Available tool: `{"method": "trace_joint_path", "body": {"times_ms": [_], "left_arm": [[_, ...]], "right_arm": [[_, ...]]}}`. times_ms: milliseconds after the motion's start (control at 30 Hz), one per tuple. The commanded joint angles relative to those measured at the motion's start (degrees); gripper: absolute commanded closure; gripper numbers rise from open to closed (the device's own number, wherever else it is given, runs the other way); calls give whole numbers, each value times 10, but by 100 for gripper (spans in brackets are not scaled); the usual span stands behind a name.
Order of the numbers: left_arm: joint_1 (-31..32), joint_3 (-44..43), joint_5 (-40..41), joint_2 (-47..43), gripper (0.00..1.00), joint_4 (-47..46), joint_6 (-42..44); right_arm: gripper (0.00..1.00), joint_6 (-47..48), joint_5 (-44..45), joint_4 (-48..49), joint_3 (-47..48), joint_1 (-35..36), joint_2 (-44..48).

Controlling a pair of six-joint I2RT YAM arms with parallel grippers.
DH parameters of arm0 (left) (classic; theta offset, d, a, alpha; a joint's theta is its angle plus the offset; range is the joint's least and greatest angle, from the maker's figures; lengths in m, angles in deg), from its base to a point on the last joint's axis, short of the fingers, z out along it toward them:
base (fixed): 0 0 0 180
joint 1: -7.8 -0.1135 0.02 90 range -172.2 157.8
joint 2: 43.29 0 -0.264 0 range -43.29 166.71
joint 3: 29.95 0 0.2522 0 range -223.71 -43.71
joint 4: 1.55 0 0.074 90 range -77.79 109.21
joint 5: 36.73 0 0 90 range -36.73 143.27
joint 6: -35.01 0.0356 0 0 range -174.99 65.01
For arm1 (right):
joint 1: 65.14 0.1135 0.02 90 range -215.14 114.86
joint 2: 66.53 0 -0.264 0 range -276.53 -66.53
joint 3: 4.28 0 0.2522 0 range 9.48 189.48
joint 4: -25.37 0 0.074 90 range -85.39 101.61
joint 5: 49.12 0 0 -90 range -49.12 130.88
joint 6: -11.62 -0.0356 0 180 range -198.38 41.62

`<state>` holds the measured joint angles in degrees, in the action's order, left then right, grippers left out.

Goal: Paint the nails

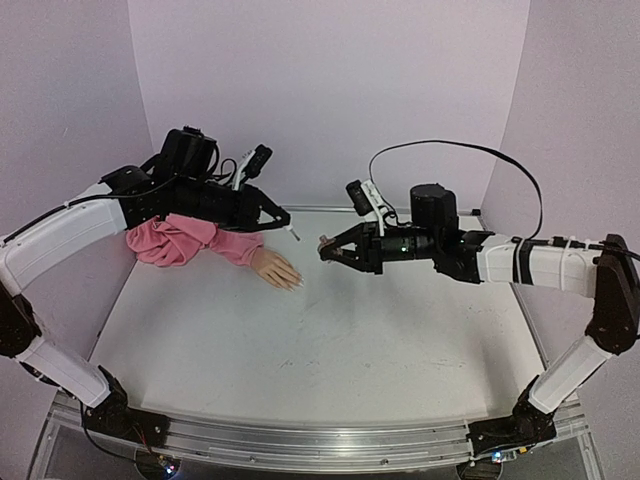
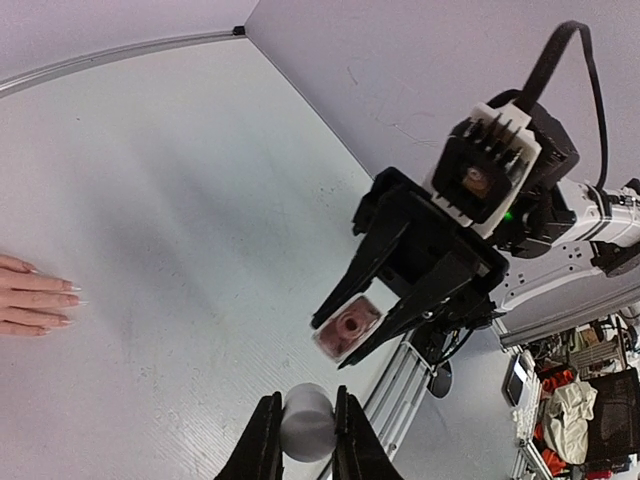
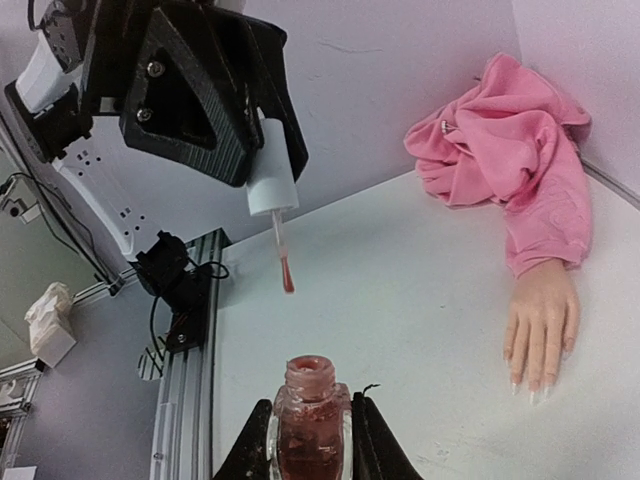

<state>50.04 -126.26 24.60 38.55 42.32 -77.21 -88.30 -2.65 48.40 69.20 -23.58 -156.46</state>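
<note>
Mannequin hand (image 1: 277,270) lies palm down on desk (image 1: 330,360), with pink sleeve (image 1: 190,240) bunched behind its wrist. Nails (image 3: 530,390) are pale, at the hand's fingertips. Left claw (image 1: 282,220) is clenched on white cap (image 2: 306,422), up beside the hand; brush (image 3: 286,272) tip is reddish. Right claw (image 1: 328,250) grasps open polish bottle (image 3: 310,425), just beyond the hand's fingertips.

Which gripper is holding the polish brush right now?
The left gripper: it clamps the white-capped brush, bristles pink. The right gripper clamps the open polish bottle instead.
</note>
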Motion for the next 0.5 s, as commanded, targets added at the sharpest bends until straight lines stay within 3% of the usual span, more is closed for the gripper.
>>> {"method": "trace_joint_path", "body": {"times_ms": [0, 267, 467], "left_arm": [[-32, 52, -21, -38, 100, -69, 31], [-73, 182, -25, -23, 100, -164, 72], [-74, 259, 30, 6, 100, -247, 111]], "right_arm": [[100, 19, 93, 26, -36, 0, 87], [100, 68, 210, -4, -104, 0, 190], [100, 109, 241, -38, -117, 0, 223]]}}
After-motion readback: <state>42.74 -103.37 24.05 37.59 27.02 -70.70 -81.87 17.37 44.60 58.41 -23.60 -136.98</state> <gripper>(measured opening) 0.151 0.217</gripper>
